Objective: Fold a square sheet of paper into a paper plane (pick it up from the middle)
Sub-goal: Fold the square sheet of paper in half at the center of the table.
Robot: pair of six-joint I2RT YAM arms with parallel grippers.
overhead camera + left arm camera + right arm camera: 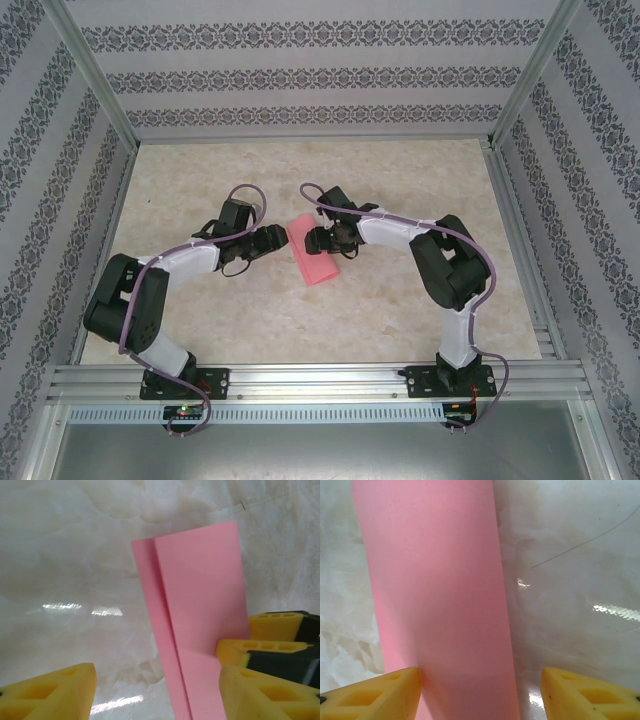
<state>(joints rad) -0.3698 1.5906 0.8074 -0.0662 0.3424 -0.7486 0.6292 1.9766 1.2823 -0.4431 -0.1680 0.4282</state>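
The square sheet of paper (313, 262) is seen lying near the middle of the worktop (400, 190), already doubled into a long rectangle and set obliquely to the worktop's edges. In the left wrist view two layers can be told apart, the upper one slightly offset, so that a narrow strip of the lower layer is left showing along one long side. The first centre fold is therefore judged to be made but not squared or pressed flat (in the right wrist view the paper appears bowed, though blur makes this uncertain).

The left fingers (55, 695) are held apart with nothing clamped, part of the sheet lying between them. The right fingers (375, 695) are likewise spread, with the sheet lying between them.

Next, the crease would need to be pressed down, or the sheet reopened for the nose corners, with one side pinned so that the thin paper is not dragged. No brand, label or writing can be read.
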